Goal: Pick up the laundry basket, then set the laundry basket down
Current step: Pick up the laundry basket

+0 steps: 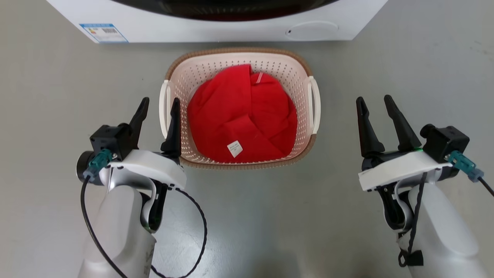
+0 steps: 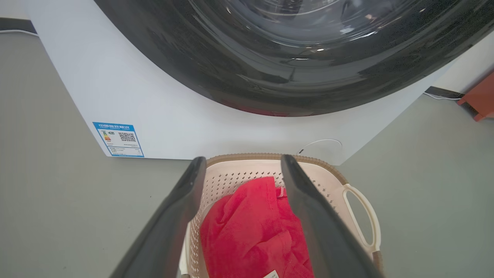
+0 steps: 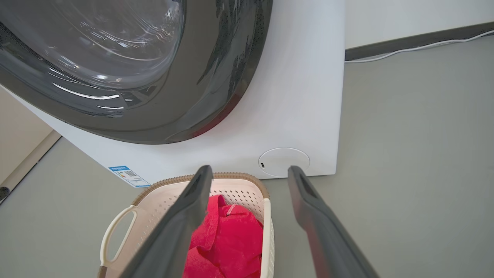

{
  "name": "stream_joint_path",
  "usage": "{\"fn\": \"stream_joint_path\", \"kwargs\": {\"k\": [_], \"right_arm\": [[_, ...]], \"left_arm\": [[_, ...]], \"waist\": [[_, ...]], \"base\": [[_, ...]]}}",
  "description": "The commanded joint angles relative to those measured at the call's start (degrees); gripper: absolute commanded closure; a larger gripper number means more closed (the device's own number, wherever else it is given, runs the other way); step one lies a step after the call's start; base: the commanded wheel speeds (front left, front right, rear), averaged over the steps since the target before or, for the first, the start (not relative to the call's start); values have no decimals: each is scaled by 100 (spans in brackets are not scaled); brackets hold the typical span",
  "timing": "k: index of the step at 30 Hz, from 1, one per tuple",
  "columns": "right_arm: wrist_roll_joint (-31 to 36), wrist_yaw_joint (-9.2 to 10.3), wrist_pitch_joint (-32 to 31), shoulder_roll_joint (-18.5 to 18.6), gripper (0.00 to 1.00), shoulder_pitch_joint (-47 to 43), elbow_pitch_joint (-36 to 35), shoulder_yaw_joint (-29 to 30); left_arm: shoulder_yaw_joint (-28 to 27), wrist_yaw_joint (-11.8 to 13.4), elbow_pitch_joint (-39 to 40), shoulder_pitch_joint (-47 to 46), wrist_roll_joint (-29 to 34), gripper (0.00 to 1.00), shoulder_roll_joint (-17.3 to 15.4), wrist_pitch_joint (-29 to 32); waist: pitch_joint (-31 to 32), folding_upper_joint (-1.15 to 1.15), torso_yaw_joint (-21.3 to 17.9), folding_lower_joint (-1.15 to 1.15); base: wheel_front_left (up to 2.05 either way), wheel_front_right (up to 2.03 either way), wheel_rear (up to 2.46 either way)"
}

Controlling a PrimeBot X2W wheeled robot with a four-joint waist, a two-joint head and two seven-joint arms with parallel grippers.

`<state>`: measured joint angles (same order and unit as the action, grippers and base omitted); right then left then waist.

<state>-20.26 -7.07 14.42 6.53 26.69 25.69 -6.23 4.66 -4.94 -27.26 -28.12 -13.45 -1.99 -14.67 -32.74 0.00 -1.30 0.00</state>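
floor [image 1: 247, 216]: plain grey | washing machine [image 1: 216, 27]: white, dark door | wall [image 3: 405, 15]: white

The laundry basket [image 1: 278, 68] stands on the floor [image 1: 251, 224] just before the washing machine [image 1: 216, 29], a cloth [image 1: 241, 116] inside it, the left gripper [image 1: 160, 101] at its left side, the right gripper [image 1: 374, 98] apart to its right.

washer [image 1: 193, 29] white, dark door | blue label [image 1: 103, 33] lwr-left front | red cloth [image 1: 243, 116] w/ tag | floor [image 1: 247, 216] grey

Matt plastic laundry basket [image 1: 278, 65] w/ woven-look rim; red cloth [image 1: 239, 116].
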Motion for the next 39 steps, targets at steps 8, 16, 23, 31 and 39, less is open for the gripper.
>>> {"fn": "stream_joint_path", "kwargs": {"k": [8, 16, 23, 31, 39], "right_arm": [[-102, -42, 58, -3, 0, 283, 200, -173], [-170, -42, 58, 4, 0, 564, 476, -227], [-191, -42, 58, 18, 0, 786, 627, -304], [-255, -42, 58, 31, 0, 1112, 910, -449], [-362, -42, 58, 14, 0, 1500, 1411, -604]], "left_arm": [[-218, -64, -145, -360, 36, 0, -88, -33], [-312, -112, -387, -617, 73, 0, -88, -33], [-398, -104, -583, -853, 165, 0, -88, -33], [-513, -101, -962, -1187, 257, 0, -88, -33], [-624, -137, -1340, -1475, 328, 0, -90, -33]], "waist": [[-349, 0, 33, 0], [-673, 0, 42, 0], [-995, 0, 73, 0], [-1313, 0, 124, 0], [-1562, 0, 167, 0]], "base": [[0, 0, 0], [0, 0, 0], [0, 0, 0], [0, 0, 0], [0, 0, 0]]}}
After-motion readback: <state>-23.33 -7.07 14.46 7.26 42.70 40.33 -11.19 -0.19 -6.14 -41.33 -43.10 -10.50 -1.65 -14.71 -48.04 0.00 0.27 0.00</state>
